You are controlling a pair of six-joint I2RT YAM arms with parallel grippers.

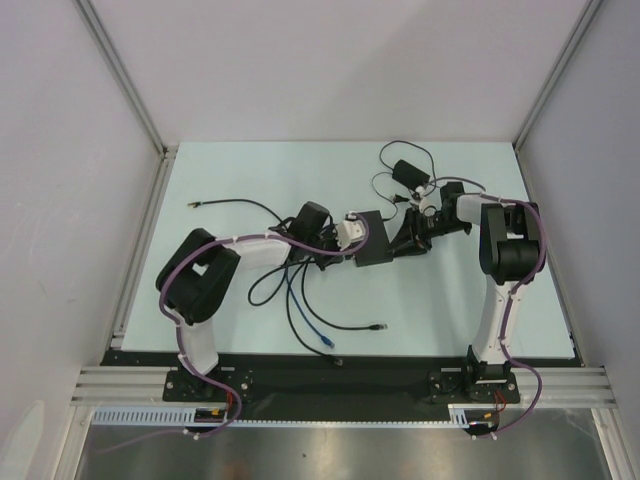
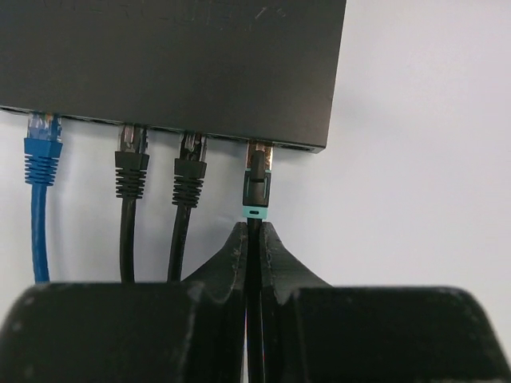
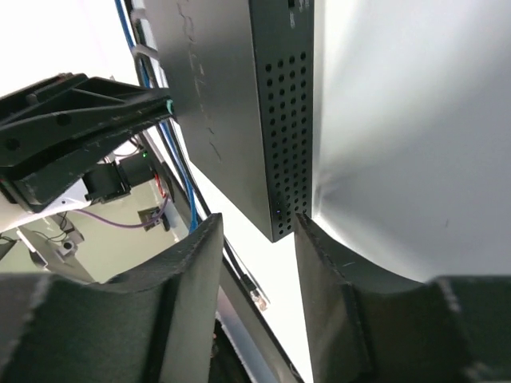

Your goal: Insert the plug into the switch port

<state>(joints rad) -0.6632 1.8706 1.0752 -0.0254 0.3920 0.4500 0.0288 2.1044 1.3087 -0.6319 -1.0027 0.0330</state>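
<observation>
while plug (image 2: 257,182) sits in switch (image 2: 168,64) port (image 2: 260,148), left jaws pinch cable (image 2: 254,255) behind.

The switch (image 3: 239,104) has its perforated corner between the parted fingers of the right gripper (image 3: 257,239), against the right-hand one. A blue cable (image 3: 177,167) runs along its left side.

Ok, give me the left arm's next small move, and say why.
Probably open the jaws of the left gripper and release the cable: the teal-banded plug looks seated in the switch as deep as the black plug beside it, while the jaws pinch the cable just behind it.
</observation>
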